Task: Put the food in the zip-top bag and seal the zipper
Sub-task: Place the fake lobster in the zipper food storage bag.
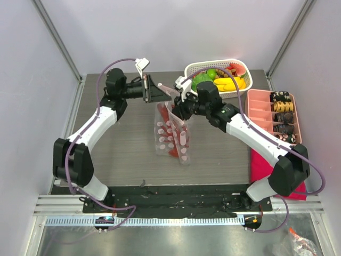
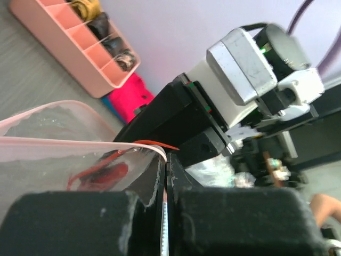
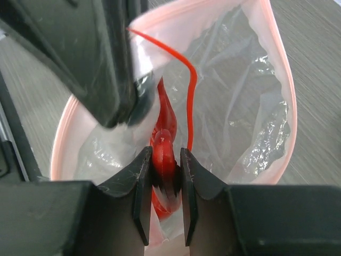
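The clear zip-top bag (image 1: 172, 133) hangs upright at mid-table with red food (image 1: 169, 148) inside. My left gripper (image 1: 161, 92) is shut on one end of its mouth edge; the left wrist view shows the thin plastic pinched between the fingers (image 2: 167, 165). The pinkish zipper (image 3: 288, 90) rings the gaping mouth. My right gripper (image 3: 165, 151) hovers just over that opening, shut on a red food piece (image 3: 164, 161). More red chilli (image 2: 101, 173) lies in the bag. Green fruit (image 1: 202, 79) and yellow bananas (image 1: 232, 83) remain in the basket.
The white lattice basket (image 1: 242, 65) stands at the back right. A pink compartment tray (image 1: 258, 111) with dark items sits along the right side, with a magenta cloth (image 1: 261, 166) in front of it. Grey walls close in the table.
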`<action>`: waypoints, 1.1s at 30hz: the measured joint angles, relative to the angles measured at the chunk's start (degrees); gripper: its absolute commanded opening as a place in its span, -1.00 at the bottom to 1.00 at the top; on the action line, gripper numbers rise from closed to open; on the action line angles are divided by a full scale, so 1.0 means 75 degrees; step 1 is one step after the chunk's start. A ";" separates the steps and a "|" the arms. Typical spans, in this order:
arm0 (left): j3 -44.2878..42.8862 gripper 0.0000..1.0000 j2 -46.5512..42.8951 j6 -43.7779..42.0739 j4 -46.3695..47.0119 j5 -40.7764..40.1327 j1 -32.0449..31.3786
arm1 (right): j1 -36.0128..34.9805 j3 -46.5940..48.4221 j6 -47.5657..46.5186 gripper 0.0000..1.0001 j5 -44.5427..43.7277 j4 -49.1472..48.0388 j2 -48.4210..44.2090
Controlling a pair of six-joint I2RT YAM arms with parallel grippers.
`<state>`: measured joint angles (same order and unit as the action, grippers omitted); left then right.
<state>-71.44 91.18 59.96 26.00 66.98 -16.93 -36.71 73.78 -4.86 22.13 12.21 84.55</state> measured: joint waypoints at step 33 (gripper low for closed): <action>0.0187 -1.00 -0.1676 -0.5470 -0.5187 -0.0455 -0.0577 | 0.1102 0.0423 0.0251 0.16 -0.0178 0.1749 -0.1233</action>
<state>-70.04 78.61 18.94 -12.91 63.57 -21.26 -28.45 76.95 -2.98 20.80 25.32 75.31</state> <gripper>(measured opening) 0.006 0.585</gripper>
